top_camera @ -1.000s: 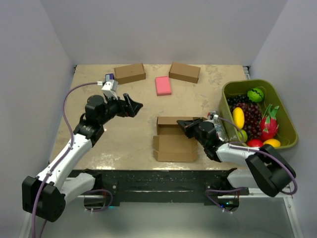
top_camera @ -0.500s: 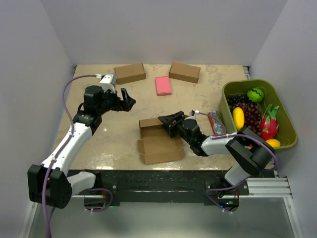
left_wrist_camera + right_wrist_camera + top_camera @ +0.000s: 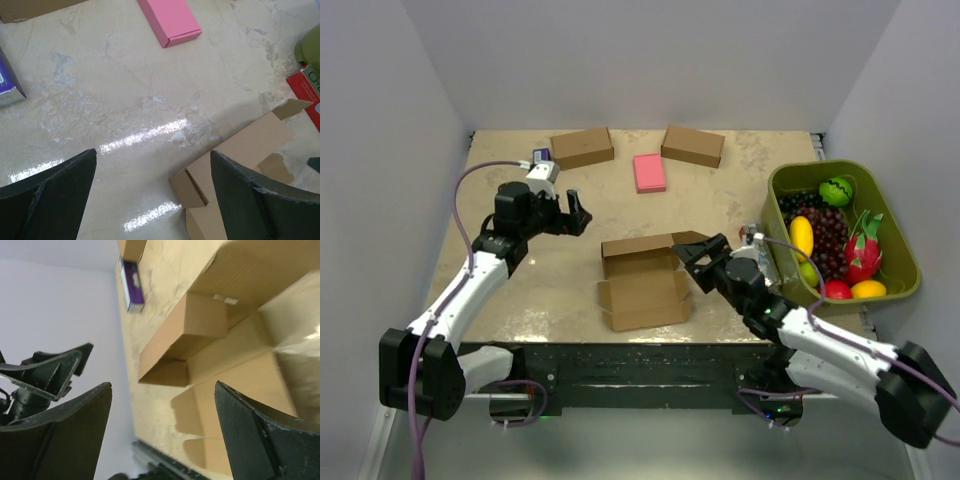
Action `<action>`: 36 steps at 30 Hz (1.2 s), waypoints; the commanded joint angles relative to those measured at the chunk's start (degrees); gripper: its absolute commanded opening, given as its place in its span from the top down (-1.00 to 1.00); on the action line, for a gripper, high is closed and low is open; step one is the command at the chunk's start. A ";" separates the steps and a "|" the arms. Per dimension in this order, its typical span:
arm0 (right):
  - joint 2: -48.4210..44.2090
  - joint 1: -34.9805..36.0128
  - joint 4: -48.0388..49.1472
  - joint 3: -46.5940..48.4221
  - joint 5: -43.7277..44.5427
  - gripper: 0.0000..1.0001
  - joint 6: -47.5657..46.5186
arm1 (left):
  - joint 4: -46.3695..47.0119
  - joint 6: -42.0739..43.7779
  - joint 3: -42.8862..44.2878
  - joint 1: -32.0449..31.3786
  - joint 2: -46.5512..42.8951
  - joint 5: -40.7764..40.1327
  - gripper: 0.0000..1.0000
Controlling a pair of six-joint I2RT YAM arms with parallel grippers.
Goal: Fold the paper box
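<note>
The right tool (image 3: 690,262), spread and holding nothing, hides the right edge of the paper box (image 3: 642,280), which lies half-folded at lower centre of the counter (image 3: 560,292). The left tool (image 3: 578,212), also spread, hangs apart to the upper left of it. The green bin (image 3: 818,169) at the right holds fruit (image 3: 802,237)

I read no legible text anywhere. Print on purple box (image 3: 7,80) and red packet (image 3: 305,97) too blurred.

Matt cardboard paper box (image 3: 642,298), glossy table (image 3: 545,285)
</note>
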 commanded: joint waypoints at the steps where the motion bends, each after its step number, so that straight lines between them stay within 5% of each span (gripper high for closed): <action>1: -13.57 -0.07 -22.37 2.04 13.19 -0.83 -13.57 | -0.52 1.19 -1.91 0.19 -0.56 2.29 -1.00; 6: -14.31 -2.52 -28.90 11.59 14.97 -0.87 -26.07 | -0.53 -0.83 -3.58 0.28 0.67 7.20 -1.00; 13: 5.98 -11.31 -26.71 24.01 -11.47 -0.82 -36.71 | 0.00 -2.24 -5.35 0.19 5.14 15.55 -1.00; 22: 18.65 -12.20 -19.86 28.15 -21.77 -0.58 -36.73 | 1.85 -3.91 -5.78 0.19 10.68 21.10 -0.93; 36: 22.26 -13.16 -13.17 25.07 -24.58 -0.33 -34.79 | 2.90 -4.88 -6.14 0.19 14.29 23.39 -0.55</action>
